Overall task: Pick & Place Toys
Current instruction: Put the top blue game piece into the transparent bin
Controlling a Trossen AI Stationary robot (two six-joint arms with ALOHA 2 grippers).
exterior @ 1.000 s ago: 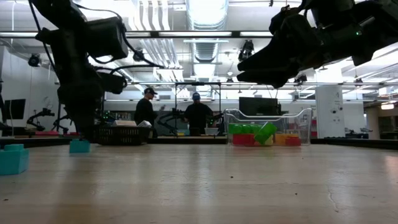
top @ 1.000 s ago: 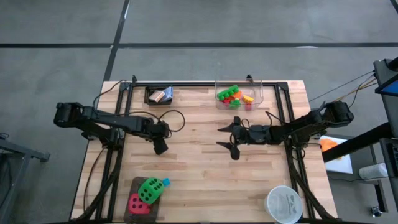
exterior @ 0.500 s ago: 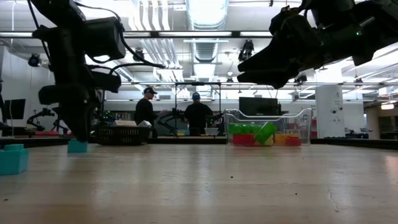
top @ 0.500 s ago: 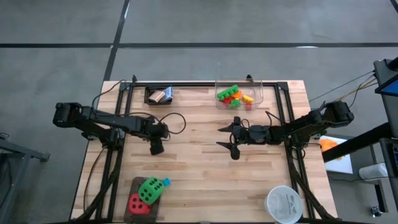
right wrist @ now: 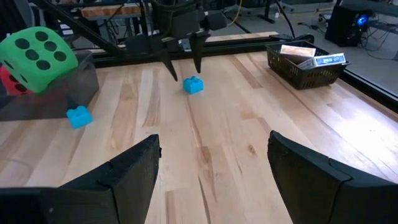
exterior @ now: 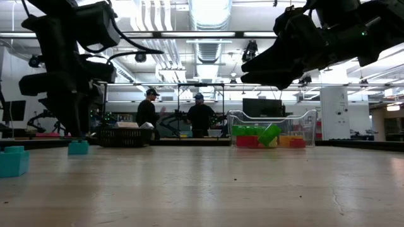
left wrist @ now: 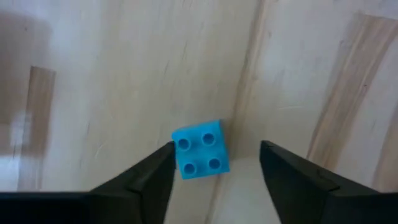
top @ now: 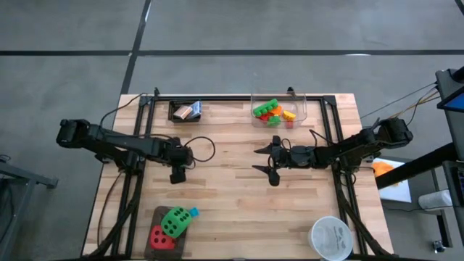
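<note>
A small blue brick [left wrist: 200,149] lies studs up on the wooden table, left of centre. My left gripper [left wrist: 216,147] hangs open just above it, fingers pointing down, one on either side and not touching; the right wrist view shows the same gripper [right wrist: 186,73] over the brick [right wrist: 193,84]. My right gripper [top: 258,159] is open and empty above the table's middle right. A second blue brick [top: 192,213] lies beside a green die [top: 174,220] and a red die [top: 161,236] on a dark tray at the near left.
A clear tub [top: 299,101] with green, red, orange and yellow bricks stands at the far edge. A black basket [top: 174,110] with card packs is at the far left. A white bowl [top: 331,238] sits near right. Two people stand in the room beyond.
My left gripper has moved a little toward the table's left edge and now stands over the blue brick, which has shifted slightly to the left too.
</note>
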